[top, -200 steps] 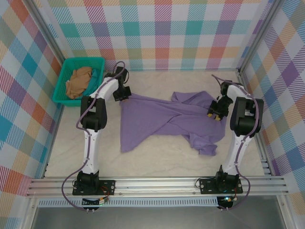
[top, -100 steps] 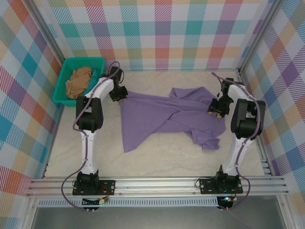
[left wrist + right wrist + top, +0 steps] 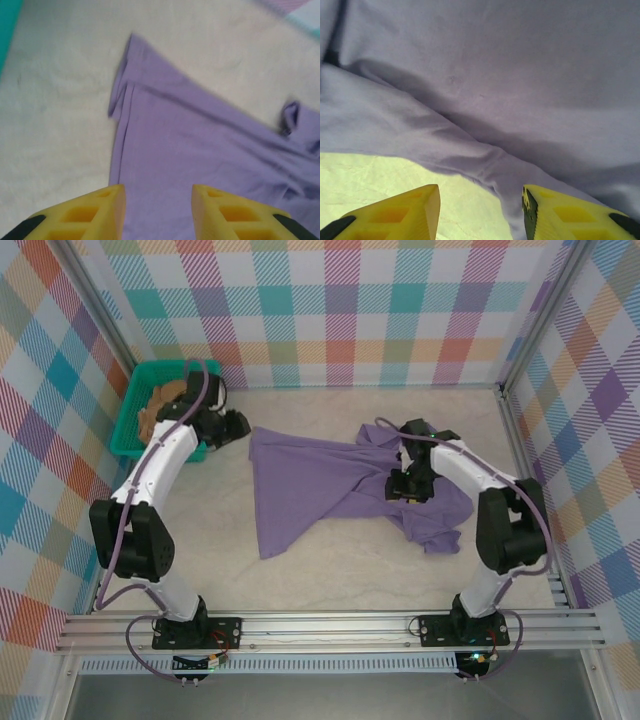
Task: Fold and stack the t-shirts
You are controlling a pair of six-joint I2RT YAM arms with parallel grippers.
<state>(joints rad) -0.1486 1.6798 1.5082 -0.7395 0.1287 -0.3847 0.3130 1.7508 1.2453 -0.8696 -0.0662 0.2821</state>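
Note:
The lavender t-shirt (image 3: 330, 485) lies spread and rumpled on the middle of the table, its right side bunched in folds. My left gripper (image 3: 238, 426) hovers just left of the shirt's far left corner. In the left wrist view that gripper (image 3: 157, 200) is open above the flat purple cloth (image 3: 200, 145), holding nothing. My right gripper (image 3: 405, 486) sits over the shirt's right half. In the right wrist view it (image 3: 481, 200) stands open above a folded hem (image 3: 485, 160) where cloth meets bare table. A tan t-shirt (image 3: 156, 412) lies crumpled in the basket.
The teal plastic basket (image 3: 126, 428) stands at the far left corner, partly behind my left arm. Plaid walls enclose the table on three sides. Bare tabletop (image 3: 340, 575) runs along the front, between the shirt and the arm bases.
My left gripper has opened, let go of the shirt's far left corner and drawn back toward the basket. My right gripper has moved left, from the shirt's right edge to over its right half.

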